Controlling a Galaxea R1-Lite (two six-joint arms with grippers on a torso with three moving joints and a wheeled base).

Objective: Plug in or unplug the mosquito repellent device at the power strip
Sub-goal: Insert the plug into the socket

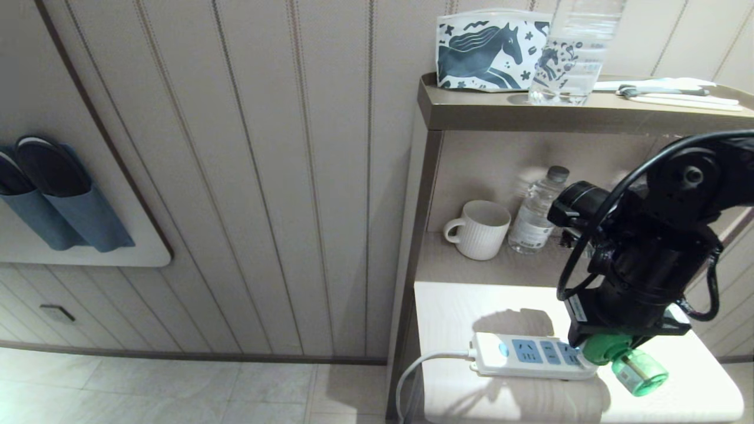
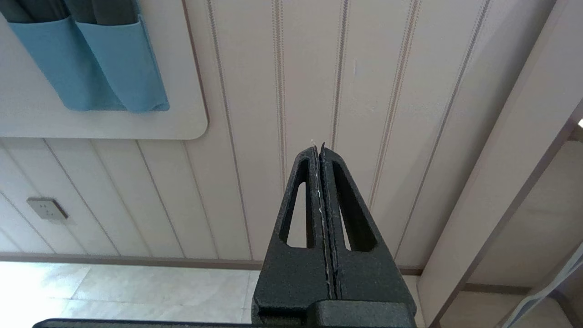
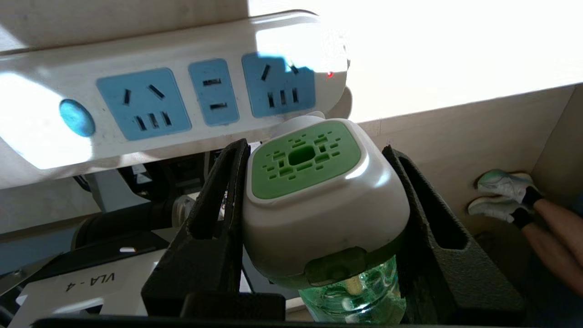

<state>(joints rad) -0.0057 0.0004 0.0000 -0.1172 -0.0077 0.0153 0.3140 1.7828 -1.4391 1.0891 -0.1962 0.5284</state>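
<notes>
**Green-topped repellent held at the strip's end**

Green and white plastic fills the right gripper (image 3: pixel 314 191): its two black fingers clamp the sides of the mosquito repellent device (image 3: pixel 319 200), with the green vented face up and the clear green bottle (image 1: pixel 639 371) sticking out toward the near right. The device sits just beside the right end of the power strip (image 1: pixel 530 355), at the last of its blue socket panels; whether the prongs are seated in a socket cannot be told. The strip lies flat on the white table (image 1: pixel 447 312), blue button (image 1: pixel 502 349) at its left end and white cord (image 1: pixel 418 368) looping off the table's left edge. Farther back, on the lower shelf, stand a ribbed white mug (image 1: pixel 478 229) and a small water bottle (image 1: pixel 535 212). The top shelf holds a horse-print pouch (image 1: pixel 489 50) and a larger clear bottle (image 1: pixel 574 53). The left gripper (image 2: pixel 320 150) hangs away from the table, facing the panelled wall, fingers pressed together on nothing.
</notes>
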